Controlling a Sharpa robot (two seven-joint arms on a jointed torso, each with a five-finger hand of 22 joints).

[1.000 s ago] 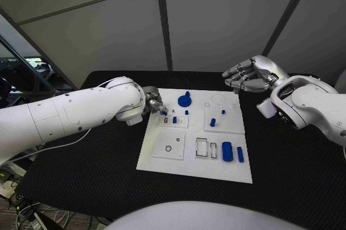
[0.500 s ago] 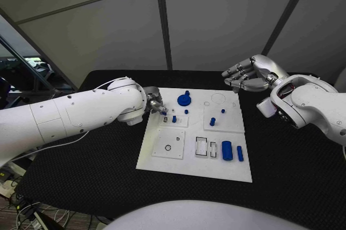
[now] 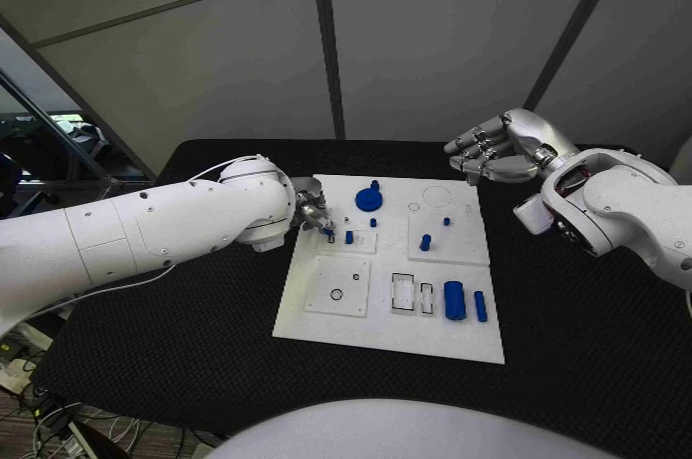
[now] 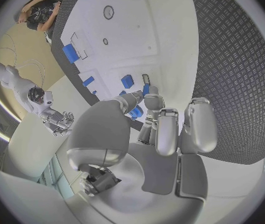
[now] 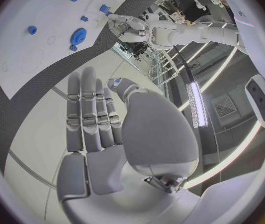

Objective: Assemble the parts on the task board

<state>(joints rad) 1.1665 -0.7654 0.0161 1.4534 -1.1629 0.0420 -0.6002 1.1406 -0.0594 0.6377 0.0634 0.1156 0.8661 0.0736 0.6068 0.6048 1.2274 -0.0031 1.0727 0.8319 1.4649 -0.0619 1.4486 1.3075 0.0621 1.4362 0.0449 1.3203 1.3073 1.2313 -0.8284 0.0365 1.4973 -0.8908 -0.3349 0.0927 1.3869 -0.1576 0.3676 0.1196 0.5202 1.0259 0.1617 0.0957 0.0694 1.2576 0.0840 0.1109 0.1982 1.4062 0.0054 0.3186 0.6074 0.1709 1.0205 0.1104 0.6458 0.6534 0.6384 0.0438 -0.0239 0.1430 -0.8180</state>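
The white task board [image 3: 378,331] lies in the middle of the black table. My left hand [image 3: 309,215] reaches over the board's far left corner, and its thumb and a finger pinch a small blue part [image 4: 146,90] just above a slot beside a standing blue peg [image 3: 349,238]. A blue gear [image 3: 369,197] sits at the board's back edge and another peg [image 3: 426,243] stands near the centre. Two blue cylinders [image 3: 456,301] lie at the front right next to two rectangular slots [image 3: 405,293]. My right hand [image 3: 490,149] hovers empty above the table's far right, fingers apart.
A round hole [image 3: 336,296] marks the square plate at the board's front left. Black table surface [image 3: 577,319] runs on every side of the board. The right wrist view takes in the board's back edge [image 5: 20,50] and the gear [image 5: 78,36].
My left hand has crept right and lower onto the board with the small blue part, closing on the slot by the peg. The right hand has stayed still.
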